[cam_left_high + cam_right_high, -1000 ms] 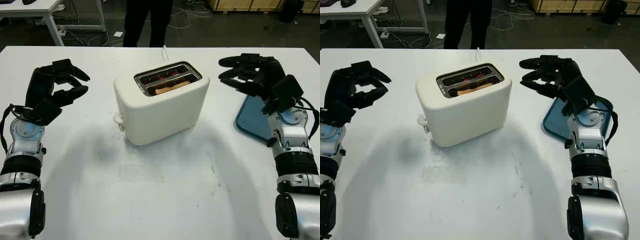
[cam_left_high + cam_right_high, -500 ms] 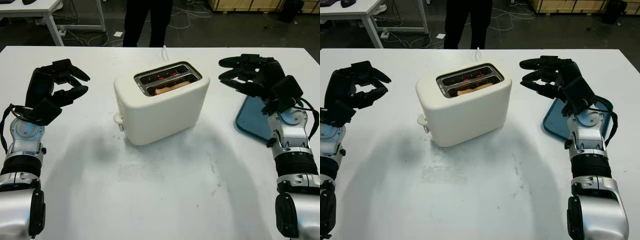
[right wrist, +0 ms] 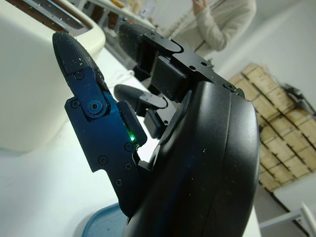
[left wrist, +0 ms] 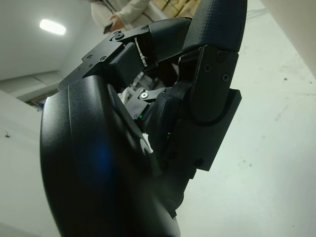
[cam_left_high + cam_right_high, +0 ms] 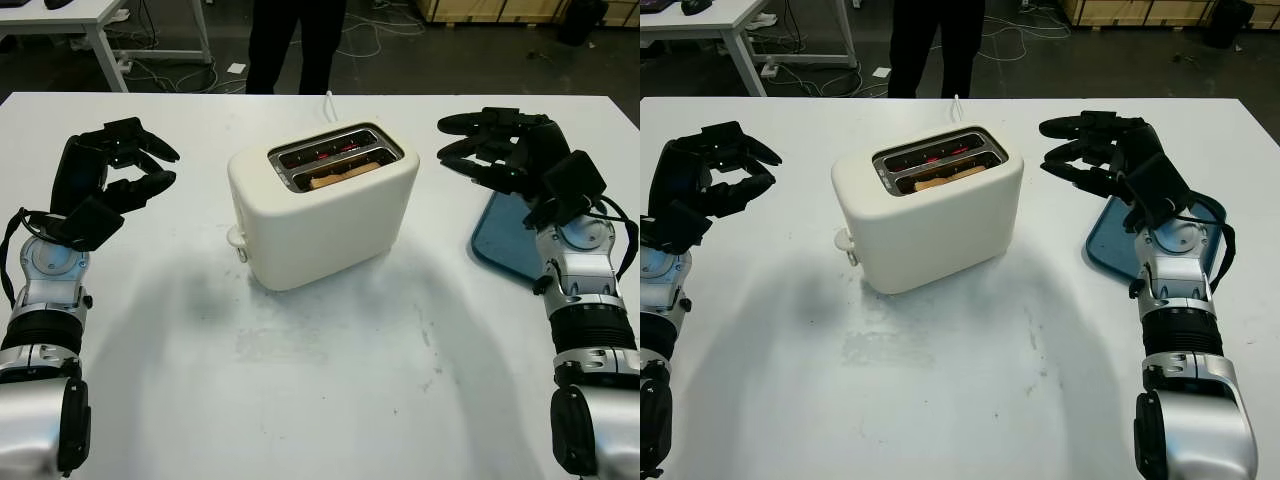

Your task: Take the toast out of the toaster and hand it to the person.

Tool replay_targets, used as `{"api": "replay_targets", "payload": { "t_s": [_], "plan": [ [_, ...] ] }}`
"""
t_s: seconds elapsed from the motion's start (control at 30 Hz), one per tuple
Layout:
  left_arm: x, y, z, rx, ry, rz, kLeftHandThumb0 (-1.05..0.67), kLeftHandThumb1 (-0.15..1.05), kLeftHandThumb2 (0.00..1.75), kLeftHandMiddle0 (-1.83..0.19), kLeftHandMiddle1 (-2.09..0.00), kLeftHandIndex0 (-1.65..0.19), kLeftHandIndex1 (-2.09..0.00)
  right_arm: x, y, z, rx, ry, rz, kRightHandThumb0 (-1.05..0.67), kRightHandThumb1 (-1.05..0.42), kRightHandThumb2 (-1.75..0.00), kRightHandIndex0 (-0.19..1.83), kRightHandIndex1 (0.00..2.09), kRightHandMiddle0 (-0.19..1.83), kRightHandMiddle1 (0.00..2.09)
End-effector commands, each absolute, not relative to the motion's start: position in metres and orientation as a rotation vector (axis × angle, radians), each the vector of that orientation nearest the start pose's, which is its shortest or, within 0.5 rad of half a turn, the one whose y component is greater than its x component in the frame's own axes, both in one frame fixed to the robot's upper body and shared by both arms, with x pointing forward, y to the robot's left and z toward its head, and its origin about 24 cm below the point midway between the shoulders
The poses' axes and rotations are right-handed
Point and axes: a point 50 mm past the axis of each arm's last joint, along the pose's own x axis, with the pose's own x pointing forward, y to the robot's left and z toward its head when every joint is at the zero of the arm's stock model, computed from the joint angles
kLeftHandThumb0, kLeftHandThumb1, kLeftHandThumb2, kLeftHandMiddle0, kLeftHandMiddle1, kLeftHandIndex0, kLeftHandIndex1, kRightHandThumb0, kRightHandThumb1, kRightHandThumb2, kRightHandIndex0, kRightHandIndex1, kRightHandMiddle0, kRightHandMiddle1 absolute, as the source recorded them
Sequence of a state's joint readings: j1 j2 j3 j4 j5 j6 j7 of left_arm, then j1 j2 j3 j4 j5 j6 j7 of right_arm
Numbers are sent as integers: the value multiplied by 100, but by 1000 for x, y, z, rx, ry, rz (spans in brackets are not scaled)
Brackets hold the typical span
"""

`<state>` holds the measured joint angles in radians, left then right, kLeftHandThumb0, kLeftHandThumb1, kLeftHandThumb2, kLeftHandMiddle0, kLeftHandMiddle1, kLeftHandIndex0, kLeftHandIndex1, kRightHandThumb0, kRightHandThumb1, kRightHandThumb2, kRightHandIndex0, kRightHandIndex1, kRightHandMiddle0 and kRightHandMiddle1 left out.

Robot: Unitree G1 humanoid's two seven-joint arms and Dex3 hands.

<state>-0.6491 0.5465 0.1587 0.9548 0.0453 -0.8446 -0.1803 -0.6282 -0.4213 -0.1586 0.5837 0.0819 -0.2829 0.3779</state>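
blue tray [image 5: 503,240]: right table edge | white table [image 5: 330,380] | background desk [image 5: 95,25]

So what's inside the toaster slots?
In the toaster, the slot nearer the robot holds toast, only its top edge showing; the rest is sunk inside. The far slot shows a red glow, its depth hidden.

Toast [image 5: 343,176] inside cream toaster [image 5: 322,204]
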Motion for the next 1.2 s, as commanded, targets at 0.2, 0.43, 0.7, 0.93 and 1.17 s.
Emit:
{"api": "replay_targets", "payload": {
  "t_s": [0.2,0.43,0.7,0.93,1.17],
  "plan": [
    [334,280,152,560,-542,-10,-105,92,28,-84,-120,-76,-106,350,-233,164,-327,-341,184,-58,-70,-1,68,87,91,18],
    [331,280,157,574,-567,-6,-105,92,30,-81,-121,-72,-107,344,-234,173,-373,-355,183,-53,-75,-2,60,87,85,15],
    [333,275,152,566,-544,-24,-105,92,27,-80,-122,-71,-108,343,-231,175,-365,-350,184,-37,-75,0,60,82,85,13],
    [333,273,151,561,-543,-32,-105,92,25,-80,-120,-72,-106,340,-230,176,-381,-350,181,-28,-76,-1,58,81,82,11],
    [333,273,151,565,-544,-28,-105,92,26,-80,-119,-72,-106,335,-233,176,-381,-364,175,-31,-76,0,60,79,84,10]
  ]
}}
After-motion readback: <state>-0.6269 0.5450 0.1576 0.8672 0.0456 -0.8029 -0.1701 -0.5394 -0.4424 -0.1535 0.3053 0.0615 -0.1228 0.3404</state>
